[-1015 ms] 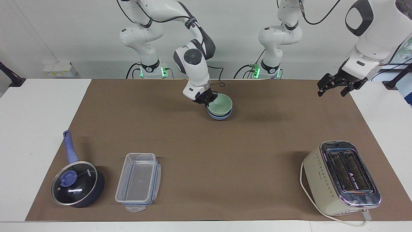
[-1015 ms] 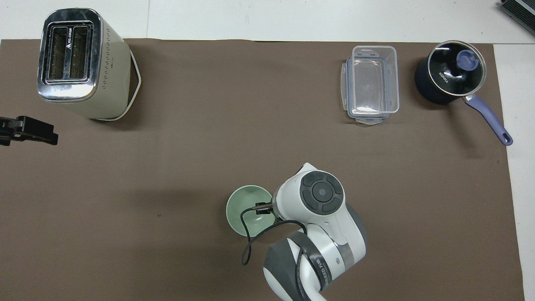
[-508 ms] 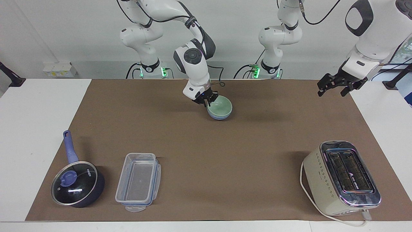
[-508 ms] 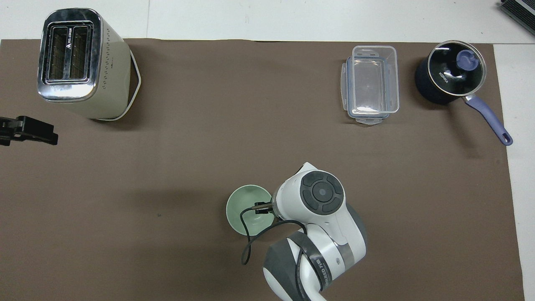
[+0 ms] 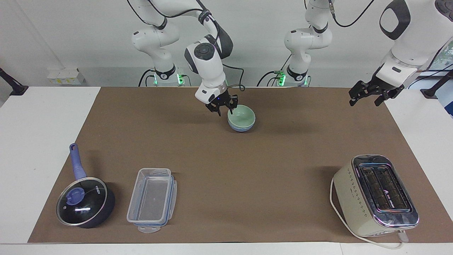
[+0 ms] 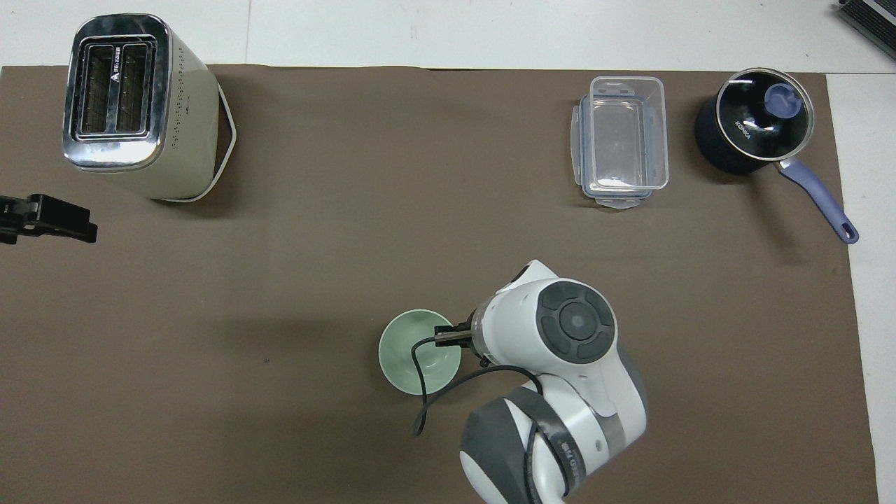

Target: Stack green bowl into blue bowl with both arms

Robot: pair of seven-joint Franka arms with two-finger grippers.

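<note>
Green bowl (image 5: 242,115) sits nested in blue bowl (image 5: 241,127), mid-mat near the robots. Right gripper (image 5: 223,109) at its rim, fingers apart, gripping nothing — release step. Left gripper (image 5: 368,95) waits, spread wide, over the mat's edge. Next, likely: retract clear — without nudging the stack.

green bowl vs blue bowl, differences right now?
Colour: the green bowl is pale mint; the blue bowl is periwinkle.
Position: the green bowl sits nested inside the blue bowl, which rests on the mat.
Visibility: the green bowl's inside shows; only the blue bowl's lower wall shows.
Shared: both are round, plain, upright, similar in size.
</note>
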